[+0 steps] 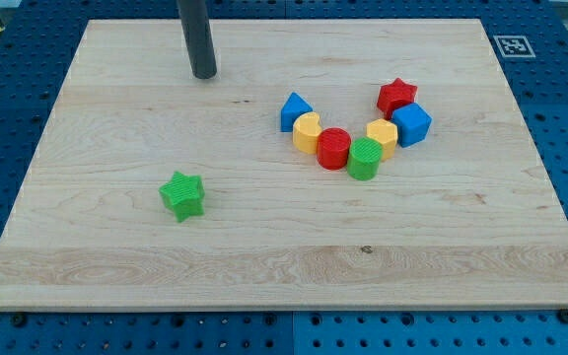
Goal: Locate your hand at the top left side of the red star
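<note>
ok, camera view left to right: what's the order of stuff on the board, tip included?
green star → my tip → blue triangular block → yellow block → red cylinder → green cylinder → yellow hexagonal block → red star → blue cube.

- Board (264, 256): pale wood, grain running left-right, small dark knot nr bottom centre.
- Base (8, 89): blue perforated panel w/ hole grid, showing round board on all sides.
- Marker (514, 45): b/w square tag, board's top-right corner.
- Light: even, soft shadows.
</note>
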